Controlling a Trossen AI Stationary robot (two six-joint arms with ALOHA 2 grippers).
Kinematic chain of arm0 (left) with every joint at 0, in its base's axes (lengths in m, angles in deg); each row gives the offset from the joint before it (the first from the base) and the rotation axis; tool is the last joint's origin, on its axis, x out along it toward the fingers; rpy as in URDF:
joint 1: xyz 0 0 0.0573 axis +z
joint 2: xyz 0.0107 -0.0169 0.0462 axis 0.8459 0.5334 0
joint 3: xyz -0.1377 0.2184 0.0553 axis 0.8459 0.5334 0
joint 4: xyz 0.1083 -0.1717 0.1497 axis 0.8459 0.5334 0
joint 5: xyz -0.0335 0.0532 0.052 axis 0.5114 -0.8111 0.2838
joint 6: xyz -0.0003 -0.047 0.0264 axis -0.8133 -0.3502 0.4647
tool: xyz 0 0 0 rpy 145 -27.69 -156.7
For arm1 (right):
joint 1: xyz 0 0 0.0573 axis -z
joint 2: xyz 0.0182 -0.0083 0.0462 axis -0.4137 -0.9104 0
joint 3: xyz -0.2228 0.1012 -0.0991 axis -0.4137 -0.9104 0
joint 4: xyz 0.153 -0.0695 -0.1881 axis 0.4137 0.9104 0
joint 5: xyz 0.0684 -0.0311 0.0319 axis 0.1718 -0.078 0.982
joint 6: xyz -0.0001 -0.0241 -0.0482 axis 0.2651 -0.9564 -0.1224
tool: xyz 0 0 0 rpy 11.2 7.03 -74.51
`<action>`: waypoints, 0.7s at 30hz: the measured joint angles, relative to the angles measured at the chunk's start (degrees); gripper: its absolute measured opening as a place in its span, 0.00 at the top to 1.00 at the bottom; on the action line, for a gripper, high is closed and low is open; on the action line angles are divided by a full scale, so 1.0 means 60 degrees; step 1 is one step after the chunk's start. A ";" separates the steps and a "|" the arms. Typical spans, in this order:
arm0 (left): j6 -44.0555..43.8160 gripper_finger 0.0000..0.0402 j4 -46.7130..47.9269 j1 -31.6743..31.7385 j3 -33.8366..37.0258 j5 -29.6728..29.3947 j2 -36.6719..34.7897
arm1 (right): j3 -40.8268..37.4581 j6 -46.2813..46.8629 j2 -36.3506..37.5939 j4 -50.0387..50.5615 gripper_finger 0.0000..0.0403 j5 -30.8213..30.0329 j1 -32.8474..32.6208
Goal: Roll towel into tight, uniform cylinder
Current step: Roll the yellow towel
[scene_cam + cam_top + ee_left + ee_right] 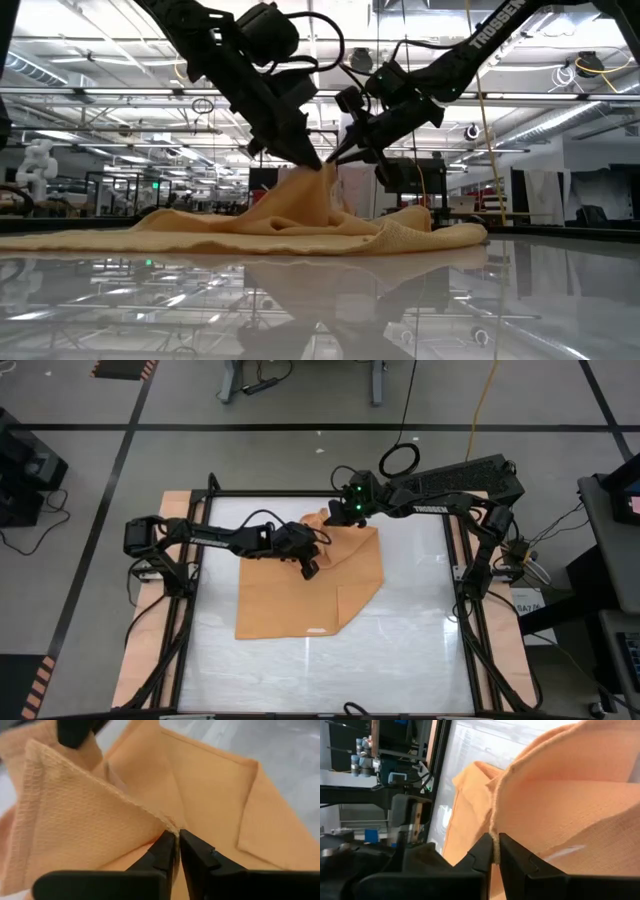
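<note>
The orange-tan towel (300, 600) lies spread on the white table, with its far part bunched and drawn up into a peak (322, 185). Its small white tag (316, 630) shows at the near edge. My left gripper (308, 568) stands over the towel's middle, shut on the cloth. My right gripper (336, 517) is at the towel's far edge, also shut on cloth. In the low view both grippers meet at the raised peak, the left gripper (316, 165) beside the right gripper (342, 155). My left gripper pinches the pointed end of a raised flap (169, 824), where its hemmed edge runs in, between the two fingertips. The fingers slant down from the table's left. The flap stands lifted while the rest of the towel lies on the table. My right gripper pinches the towel's hemmed edge (494, 831) between its two fingertips, the fingers lying across the hem. It comes slanting down from the table's far right. The cloth there is lifted off the table and curves away from the fingers.
A black frame (300, 494) runs round the white table top (420, 640), which is bare to the right of and in front of the towel. Cables (400, 458) lie on the floor behind, and a bench (615, 510) stands at the right.
</note>
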 joint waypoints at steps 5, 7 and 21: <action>-0.0220 0.77 -0.0425 -0.0009 0.0000 0.0903 -0.0029 | 0.0000 -0.0070 0.0000 0.0063 0.94 0.0032 0.0019; -0.0721 0.71 -0.0519 -0.0003 0.0000 0.1232 -0.0141 | 0.0000 -0.0120 0.0000 0.0070 0.94 0.0033 0.0018; -0.2476 0.49 0.0270 0.0407 -0.0018 0.1971 -0.2370 | 0.0000 -0.0165 0.0000 0.0171 0.94 0.0033 0.0001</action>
